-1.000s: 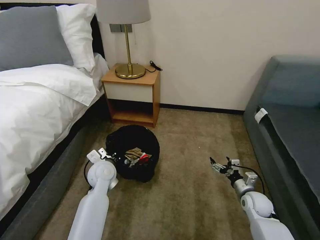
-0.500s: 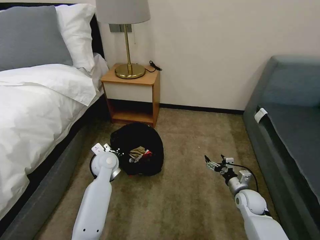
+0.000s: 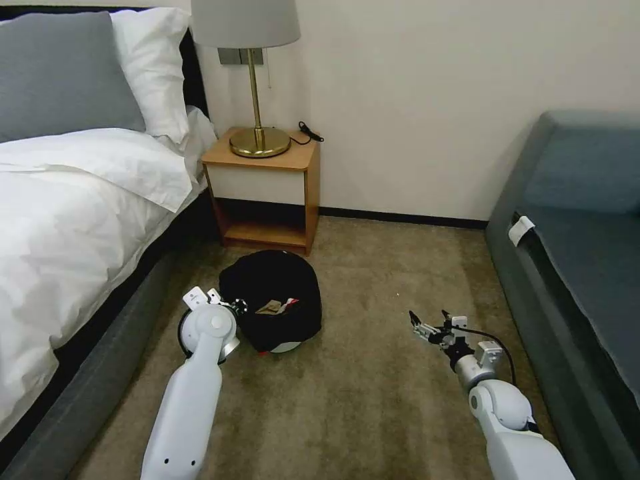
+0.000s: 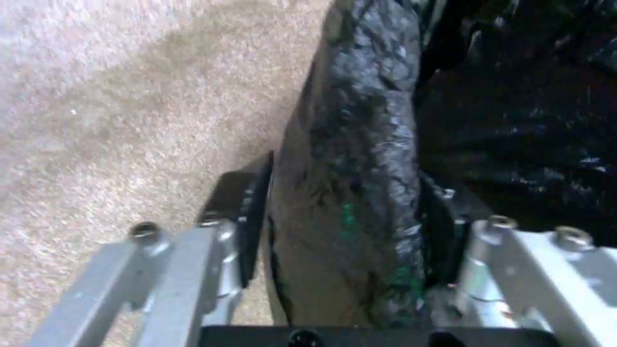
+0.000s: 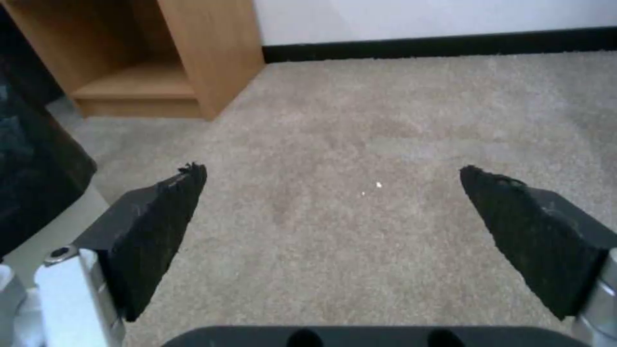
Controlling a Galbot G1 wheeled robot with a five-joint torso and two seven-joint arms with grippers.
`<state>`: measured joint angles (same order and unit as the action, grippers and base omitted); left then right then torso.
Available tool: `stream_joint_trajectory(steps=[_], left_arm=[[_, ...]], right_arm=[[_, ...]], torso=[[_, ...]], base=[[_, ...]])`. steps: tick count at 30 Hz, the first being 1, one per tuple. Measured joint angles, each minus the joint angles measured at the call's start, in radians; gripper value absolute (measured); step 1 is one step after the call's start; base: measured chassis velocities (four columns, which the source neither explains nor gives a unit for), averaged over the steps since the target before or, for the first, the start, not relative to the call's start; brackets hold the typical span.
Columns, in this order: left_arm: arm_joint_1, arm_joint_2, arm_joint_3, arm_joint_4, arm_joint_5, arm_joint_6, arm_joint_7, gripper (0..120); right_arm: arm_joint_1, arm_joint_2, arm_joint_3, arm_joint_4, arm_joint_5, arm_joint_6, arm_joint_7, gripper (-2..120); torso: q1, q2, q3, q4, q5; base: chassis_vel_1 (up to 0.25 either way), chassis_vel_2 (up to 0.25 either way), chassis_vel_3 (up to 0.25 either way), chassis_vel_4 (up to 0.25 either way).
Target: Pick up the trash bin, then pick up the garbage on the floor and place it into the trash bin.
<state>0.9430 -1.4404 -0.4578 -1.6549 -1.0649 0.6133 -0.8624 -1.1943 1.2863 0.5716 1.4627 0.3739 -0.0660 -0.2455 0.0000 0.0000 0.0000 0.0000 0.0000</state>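
Left gripper (image 4: 344,231) opening around the bin's (image 3: 272,293) bagged rim, one pad (image 4: 248,212) outside the wall, the other inside; in the head view it sits at the bin's left edge (image 3: 230,308). Bin is upright, mouth up, pale base (image 3: 287,347) showing at the bottom, on or just off the carpet (image 3: 373,393), cannot tell which. Garbage (image 3: 275,307) lies inside the bin: a brown piece and a bit of red-white visible, rest hidden by the black bag, so count cannot be told.

Right gripper (image 3: 427,327) spread wide, holding nothing, low over bare carpet well right of the bin. In the right wrist view both pads (image 5: 161,226) flank carpet, with the bin's side at that frame's edge (image 5: 32,168).

Edges: bed (image 3: 73,220) frame close along the left arm's side; 1 nightstand (image 3: 263,190) just behind the bin, 1 lamp (image 3: 250,80) on it; 1 sofa (image 3: 573,267) close beside the right arm; wall and baseboard (image 3: 400,218) at back. Open carpet between bin and sofa and in front of the robot. 2 pillows (image 3: 150,67) on the bed.
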Motion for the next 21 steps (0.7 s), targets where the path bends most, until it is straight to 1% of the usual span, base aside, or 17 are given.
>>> stream_joint_trajectory(steps=[3,4,5,6,8,9,10,11,12,13,15,16,18,19,21], left_arm=[[0.019,0.013,0.001,-0.032,0.038,0.002,0.019,75],[0.019,0.013,0.001,-0.032,0.038,0.002,0.019,75],[0.027,0.022,0.001,-0.049,0.037,0.005,0.024,82],[0.027,0.022,0.001,-0.049,0.037,0.005,0.024,82],[0.037,0.033,-0.001,-0.071,0.037,0.006,0.031,90],[0.045,0.042,-0.003,-0.089,0.044,0.007,0.036,97],[0.045,0.042,-0.003,-0.089,0.044,0.007,0.036,97],[0.054,0.049,-0.006,-0.105,0.054,0.007,0.041,102],[0.061,0.054,-0.008,-0.116,0.060,0.007,0.046,105],[0.061,0.054,-0.008,-0.116,0.060,0.007,0.046,105],[0.083,0.071,-0.020,-0.148,0.071,0.011,0.070,110],[0.083,0.071,-0.020,-0.148,0.071,0.011,0.070,110],[0.105,0.089,-0.033,-0.176,0.080,0.020,0.094,112],[0.105,0.089,-0.033,-0.176,0.080,0.020,0.094,112],[0.128,0.106,-0.043,-0.202,0.117,0.025,0.128,115]], right_arm=[[-0.013,0.003,0.002,0.012,-0.001,-0.001,0.001,100],[-0.013,0.003,0.002,0.012,-0.001,-0.001,0.001,100],[-0.018,0.003,0.003,0.018,-0.001,-0.002,0.001,100],[-0.018,0.003,0.003,0.018,-0.001,-0.002,0.001,100],[-0.024,0.004,0.005,0.025,-0.002,-0.002,0.002,100],[-0.029,0.005,0.008,0.032,-0.004,-0.003,0.003,100],[-0.029,0.005,0.008,0.032,-0.004,-0.003,0.003,100],[-0.034,0.005,0.009,0.040,-0.005,-0.005,0.004,100],[-0.037,0.004,0.009,0.046,-0.006,-0.007,0.005,100],[-0.037,0.004,0.009,0.046,-0.006,-0.007,0.005,100],[-0.042,0.003,0.011,0.066,-0.005,-0.015,0.008,100],[-0.042,0.003,0.011,0.066,-0.005,-0.015,0.008,100],[-0.045,0.003,0.012,0.084,-0.002,-0.020,0.012,100],[-0.045,0.003,0.012,0.084,-0.002,-0.020,0.012,100],[-0.053,0.007,0.012,0.099,-0.002,-0.022,0.017,100]], torso=[[0.000,0.000,0.000,0.0000,-0.0001],[0.000,0.000,0.000,0.0000,-0.0001],[0.000,0.000,0.000,0.0000,0.0000],[0.000,0.000,0.000,0.0000,0.0000],[0.000,0.000,0.000,0.0001,0.0000],[0.000,0.000,0.000,0.0000,0.0000],[0.000,0.000,0.000,0.0000,0.0000],[0.000,0.000,0.000,0.0000,0.0000],[0.000,0.000,0.000,0.0000,0.0000],[0.000,0.000,0.000,0.0000,0.0000],[0.000,0.000,0.000,0.0000,-0.0001],[0.000,0.000,0.000,0.0000,-0.0001],[0.000,0.000,0.000,0.0001,-0.0001],[0.000,0.000,0.000,0.0001,-0.0001],[0.000,0.000,0.000,0.0001,-0.0002]], base=[[0.000,0.000,0.000,0.000],[0.000,0.000,0.000,0.000],[0.000,0.000,0.000,0.000],[0.000,0.000,0.000,0.000],[0.000,0.000,0.000,0.000],[0.000,0.000,0.000,0.000],[0.000,0.000,0.000,0.000],[0.000,0.000,0.000,0.000],[0.000,0.000,0.000,0.000],[0.000,0.000,0.000,0.000],[0.000,0.000,0.000,0.000],[0.000,0.000,0.000,0.000],[0.000,0.000,0.000,0.000],[0.000,0.000,0.000,0.000],[0.000,0.000,0.000,0.000]])
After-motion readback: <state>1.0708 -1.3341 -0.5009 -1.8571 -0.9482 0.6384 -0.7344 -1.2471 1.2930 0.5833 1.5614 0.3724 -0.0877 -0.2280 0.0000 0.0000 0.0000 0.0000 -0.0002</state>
